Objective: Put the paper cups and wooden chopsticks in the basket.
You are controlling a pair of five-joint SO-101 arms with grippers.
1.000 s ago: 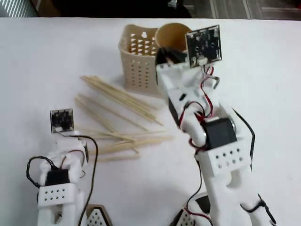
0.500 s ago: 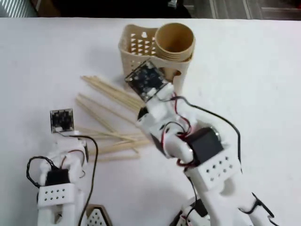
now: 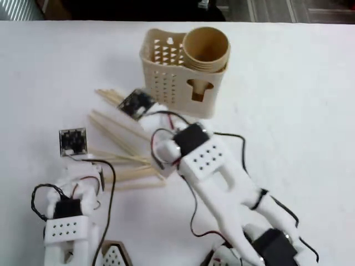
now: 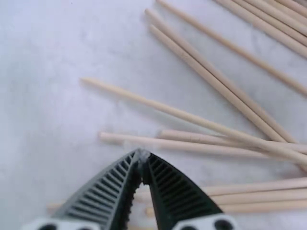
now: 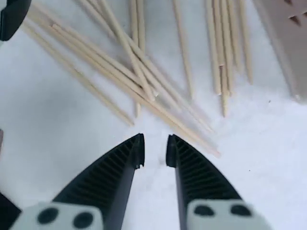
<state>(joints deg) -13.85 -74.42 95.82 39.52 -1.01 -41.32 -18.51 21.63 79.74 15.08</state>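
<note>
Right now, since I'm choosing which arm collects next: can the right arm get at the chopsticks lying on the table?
Probably yes. The right gripper hangs slightly open just short of the chopsticks, with bare table between them and nothing in the way.

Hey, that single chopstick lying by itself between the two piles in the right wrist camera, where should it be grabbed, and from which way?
Take the lone chopstick near the end closest to the right gripper, coming straight down with the fingers straddling it crosswise. It lies flat and thin on the table, with bare surface either side there, so likely nothing else gets pinched.
</note>
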